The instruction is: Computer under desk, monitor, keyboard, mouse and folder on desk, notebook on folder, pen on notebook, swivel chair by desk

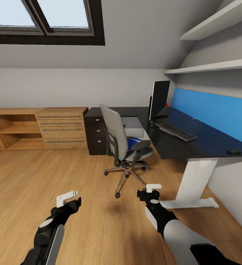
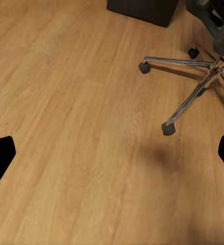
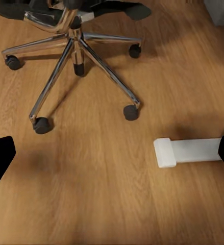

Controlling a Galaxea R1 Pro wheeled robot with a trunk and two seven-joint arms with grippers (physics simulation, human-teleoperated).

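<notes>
On the swivel chair (image 1: 123, 141), its armrest half hides the folder (image 1: 133, 141).

The desk (image 1: 209, 145) runs along the right wall, its black top reaching back to the far corner. On it, the monitor (image 1: 159, 98) stands at the far end, the keyboard (image 1: 173, 130) lies just in front of it, and a small dark mouse (image 1: 233, 151) sits nearer, well apart. The wooden floor (image 1: 43, 176) carries the swivel chair (image 1: 123, 143), the desk's white foot (image 3: 191, 151) and low wooden cabinets (image 1: 36, 127) on the far left.
</notes>
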